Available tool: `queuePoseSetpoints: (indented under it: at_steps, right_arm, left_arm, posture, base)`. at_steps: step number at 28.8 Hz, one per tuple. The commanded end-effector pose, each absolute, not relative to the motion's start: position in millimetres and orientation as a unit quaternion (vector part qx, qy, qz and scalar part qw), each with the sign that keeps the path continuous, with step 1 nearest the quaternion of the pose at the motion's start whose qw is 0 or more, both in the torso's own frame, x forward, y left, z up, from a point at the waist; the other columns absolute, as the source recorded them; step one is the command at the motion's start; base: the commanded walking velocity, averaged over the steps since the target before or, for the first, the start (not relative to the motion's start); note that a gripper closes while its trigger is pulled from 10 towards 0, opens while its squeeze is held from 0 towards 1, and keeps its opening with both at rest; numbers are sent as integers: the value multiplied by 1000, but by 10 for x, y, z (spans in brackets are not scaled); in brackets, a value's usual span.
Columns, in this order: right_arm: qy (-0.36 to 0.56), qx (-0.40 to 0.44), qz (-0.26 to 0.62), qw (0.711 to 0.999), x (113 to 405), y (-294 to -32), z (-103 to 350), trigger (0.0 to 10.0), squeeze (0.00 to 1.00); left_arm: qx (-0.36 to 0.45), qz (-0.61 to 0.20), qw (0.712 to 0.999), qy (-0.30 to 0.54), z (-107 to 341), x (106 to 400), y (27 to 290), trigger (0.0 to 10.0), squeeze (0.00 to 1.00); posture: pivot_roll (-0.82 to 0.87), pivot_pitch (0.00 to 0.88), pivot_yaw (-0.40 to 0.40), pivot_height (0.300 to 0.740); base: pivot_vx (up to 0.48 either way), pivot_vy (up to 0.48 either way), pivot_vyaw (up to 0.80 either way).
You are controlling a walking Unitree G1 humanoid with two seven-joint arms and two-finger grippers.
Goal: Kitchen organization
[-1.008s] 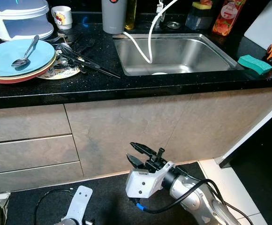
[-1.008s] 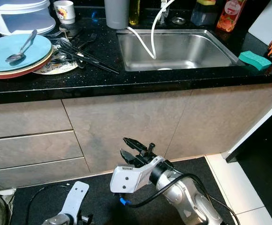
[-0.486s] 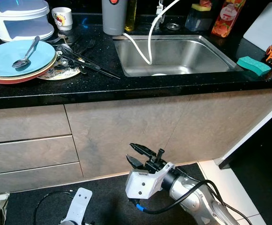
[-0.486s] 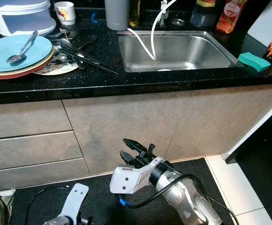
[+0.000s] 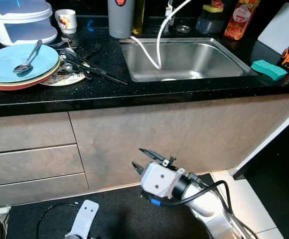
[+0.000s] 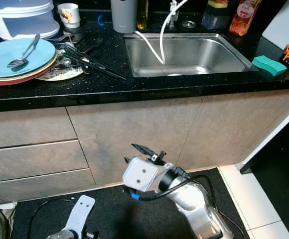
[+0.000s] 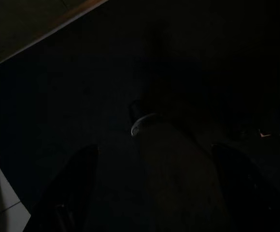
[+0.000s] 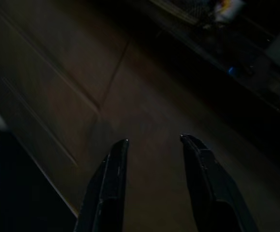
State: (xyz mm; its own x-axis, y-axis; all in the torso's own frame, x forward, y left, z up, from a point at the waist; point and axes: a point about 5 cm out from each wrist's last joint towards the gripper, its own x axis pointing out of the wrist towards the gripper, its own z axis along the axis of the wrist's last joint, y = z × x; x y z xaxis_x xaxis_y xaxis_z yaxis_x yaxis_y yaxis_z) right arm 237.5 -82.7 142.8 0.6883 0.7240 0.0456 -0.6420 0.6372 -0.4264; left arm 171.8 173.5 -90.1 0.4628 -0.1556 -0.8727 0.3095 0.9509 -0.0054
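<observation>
Right pincer (image 5: 145, 160) hangs low before the cabinet front (image 5: 134, 139), fingers spread apart, gripping nothing. Left pincer (image 5: 82, 221) idles by the floor, fingers apart. Plates (image 5: 20, 62) with a spoon (image 5: 27, 56) sit at the counter's (image 5: 109, 89) left end; no labels readable.
</observation>
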Motion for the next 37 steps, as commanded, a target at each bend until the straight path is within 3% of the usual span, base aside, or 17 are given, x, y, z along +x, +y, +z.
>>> queuePoseSetpoints:
  at_steps: [1, 8, 12, 29, 33, 37]
  right_arm:
    - [-89, -70, 379, 919, 2411, -854, 1555, 10000, 0]
    - [-89, 112, 383, 913, 2484, -837, 1811, 10000, 0]
    - [-105, 234, 382, 888, 2618, -869, 2032, 10000, 0]
    - [-80, 248, 299, 918, 3015, -807, 2156, 10000, 0]
    - [-91, 283, 329, 897, 2996, -806, 2181, 10000, 0]
    - [-91, 283, 329, 897, 2996, -806, 2181, 10000, 0]
  left_arm:
    - [80, -138, 844, 512, -922, 1664, 1774, 10000, 0]
    - [78, -136, 844, 513, -922, 1656, 1803, 10000, 0]
    - [73, -127, 852, 503, -913, 1671, 1806, 10000, 0]
    - [70, -113, 858, 497, -897, 1724, 1776, 10000, 0]
    - [56, -109, 860, 495, -901, 1716, 1755, 10000, 0]
    - [56, -109, 860, 495, -901, 1716, 1755, 10000, 0]
  posture:
    - [-29, 48, -1, 740]
    - [2, 35, -6, 740]
    - [11, 30, -10, 740]
    - [20, 0, -12, 740]
    - [20, 0, -12, 740]
    - [20, 0, -12, 740]
  base:
    - [0, 0, 0]
    - [0, 0, 0]
    - [0, 0, 0]
    - [0, 0, 0]
    - [0, 0, 0]
    - [0, 0, 0]
